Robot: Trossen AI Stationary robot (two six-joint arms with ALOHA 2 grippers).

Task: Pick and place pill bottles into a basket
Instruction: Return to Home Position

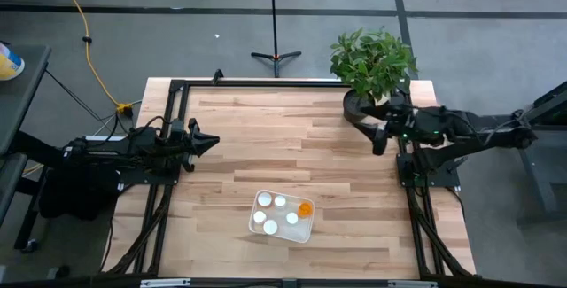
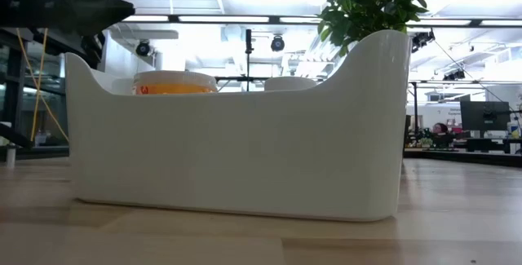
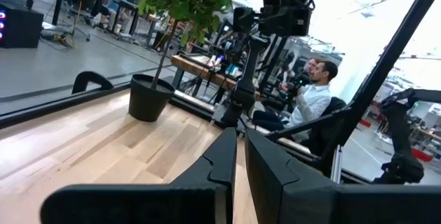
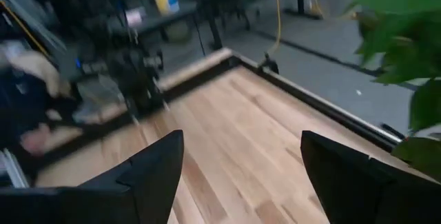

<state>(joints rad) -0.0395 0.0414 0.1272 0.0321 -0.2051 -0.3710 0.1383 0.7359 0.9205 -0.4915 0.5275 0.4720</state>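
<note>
The white basket stands on the wooden table near its near edge, about midway across. Several pill bottles are inside it: most show white caps, and one shows amber-orange. In the low view the basket's wall fills the picture, with an orange bottle and a white cap showing over its rim. My left gripper is shut and empty at the table's left side. My right gripper is open and empty at the right side near the plant pot.
A black pot with a green plant stands at the table's far right corner, close to my right gripper; it also shows in the left wrist view. Bare wood lies between the two arms. A seated person is beyond the table.
</note>
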